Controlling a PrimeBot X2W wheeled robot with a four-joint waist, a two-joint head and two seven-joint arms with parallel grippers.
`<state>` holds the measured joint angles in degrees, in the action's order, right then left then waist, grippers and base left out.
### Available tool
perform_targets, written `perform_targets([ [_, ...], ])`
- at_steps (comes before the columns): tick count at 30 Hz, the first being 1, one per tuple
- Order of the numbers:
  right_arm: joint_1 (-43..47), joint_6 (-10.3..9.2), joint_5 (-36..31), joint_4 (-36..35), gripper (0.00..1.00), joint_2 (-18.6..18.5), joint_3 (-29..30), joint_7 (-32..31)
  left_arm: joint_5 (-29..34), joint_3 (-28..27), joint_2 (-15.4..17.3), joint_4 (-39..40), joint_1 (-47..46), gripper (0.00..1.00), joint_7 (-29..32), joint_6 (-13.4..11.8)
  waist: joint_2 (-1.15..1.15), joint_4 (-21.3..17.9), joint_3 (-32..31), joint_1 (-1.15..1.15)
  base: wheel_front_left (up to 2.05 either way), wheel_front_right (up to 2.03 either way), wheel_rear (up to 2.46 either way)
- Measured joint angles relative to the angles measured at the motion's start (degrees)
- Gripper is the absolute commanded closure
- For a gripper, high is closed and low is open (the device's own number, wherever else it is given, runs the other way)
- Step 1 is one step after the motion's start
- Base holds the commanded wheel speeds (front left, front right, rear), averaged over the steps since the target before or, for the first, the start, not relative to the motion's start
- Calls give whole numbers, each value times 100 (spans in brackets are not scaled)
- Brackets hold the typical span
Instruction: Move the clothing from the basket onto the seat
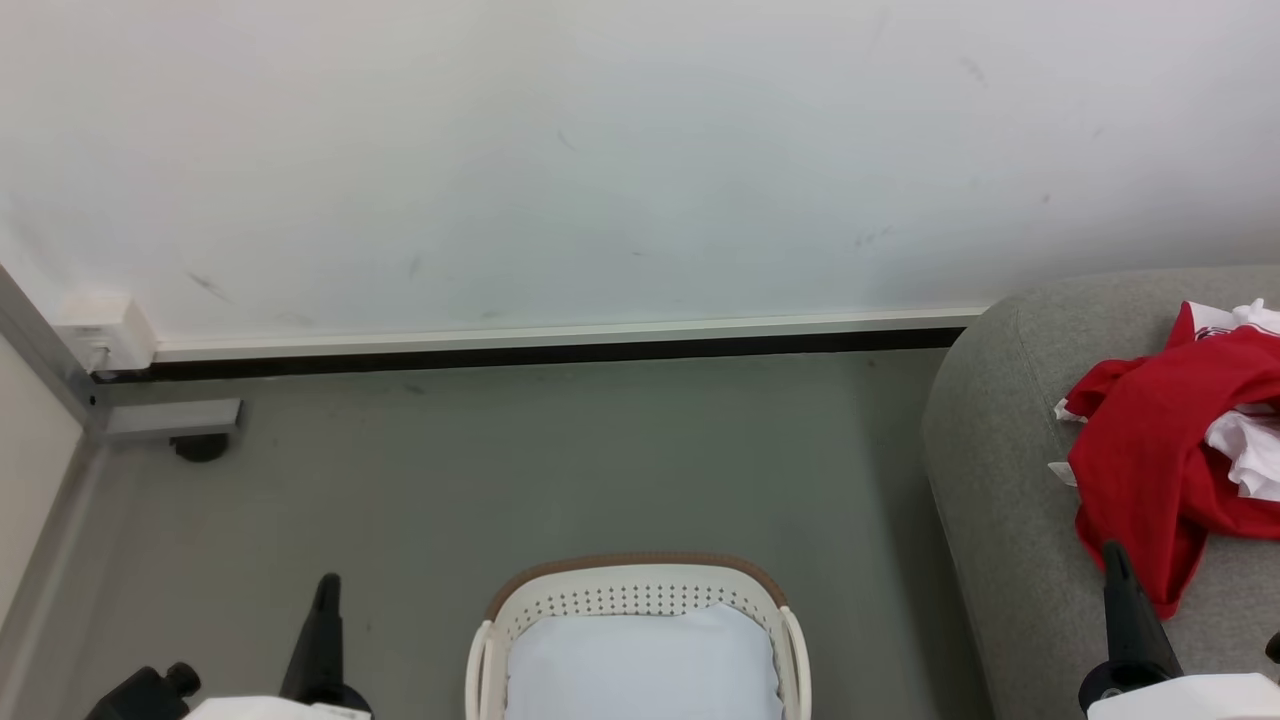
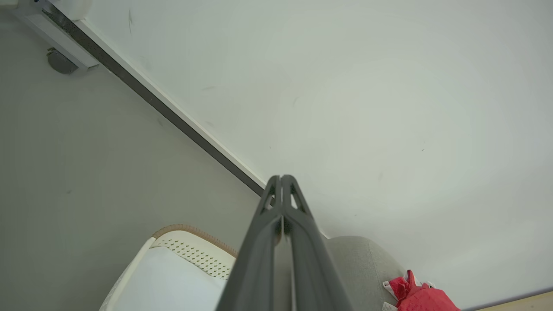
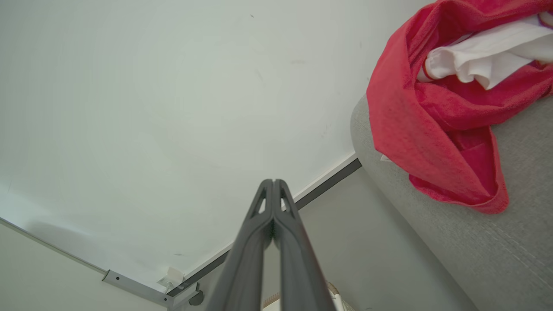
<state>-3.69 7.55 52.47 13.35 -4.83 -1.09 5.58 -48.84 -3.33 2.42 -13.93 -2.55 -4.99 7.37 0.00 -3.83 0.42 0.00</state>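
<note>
Right gripper (image 1: 1117, 562) — closed tight, holding nothing; we logged clothing (image 1: 1150, 450) at its one o'clock on seat (image 1: 1000, 480); left gripper (image 1: 325, 597) likewise closed, farther.

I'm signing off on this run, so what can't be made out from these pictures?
Basket, head view: near half cut off by the bottom edge.
Clothing, head view: right part cut off by the right edge; garment count unclear.
Seat, head view: mostly beyond the right edge.

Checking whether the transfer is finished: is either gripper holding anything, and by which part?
Nothing is held. The left gripper and the right gripper are both shut, empty; the clothing lies loose on the seat.
</note>
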Motion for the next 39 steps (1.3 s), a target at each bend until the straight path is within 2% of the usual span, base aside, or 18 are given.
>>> perform_targets([
  [19,-69,0,1191,21,100,41,188,-322,-1292,-91,2,-1,-99,100,345,0,0,86,-5,0,0,0,0],
  [39,-105,0,2225,32,100,82,363,-615,-2395,-174,7,-3,-190,100,643,0,0,176,-11,0,0,0,0],
])
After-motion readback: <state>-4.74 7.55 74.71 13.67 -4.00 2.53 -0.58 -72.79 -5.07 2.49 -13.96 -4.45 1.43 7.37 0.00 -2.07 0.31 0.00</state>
